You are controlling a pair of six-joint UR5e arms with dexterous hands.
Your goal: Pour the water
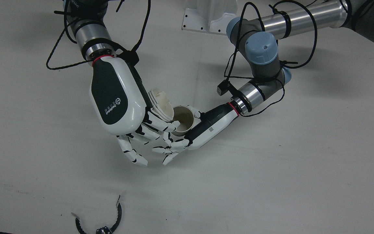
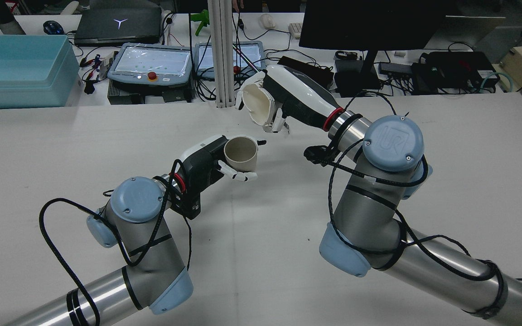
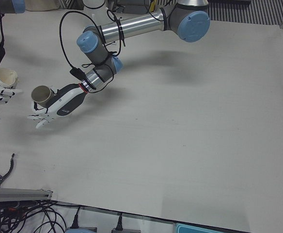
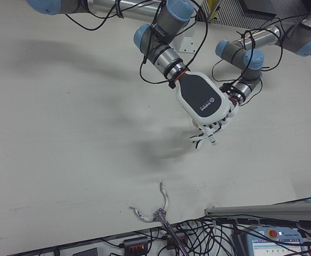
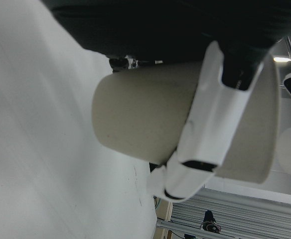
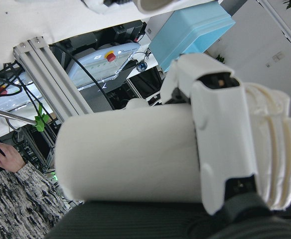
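My left hand (image 2: 202, 160) is shut on a beige cup (image 2: 240, 154) and holds it upright, mouth up, just above the table. It also shows in the front view (image 1: 203, 128), with the beige cup (image 1: 183, 118) beside it. My right hand (image 2: 288, 97) is shut on a white cup (image 2: 258, 104), tipped on its side with its mouth facing the beige cup, higher up. In the front view the white cup (image 1: 162, 104) only seems to touch the beige cup's rim, under my right hand (image 1: 115, 97). No water is visible.
A two-fingered claw on a rod sticks out over the table's front edge. Beyond the table's front edge stand a blue bin (image 2: 16, 68), two teach pendants (image 2: 152, 63) and a metal post (image 2: 222, 50). A white bracket is at the back.
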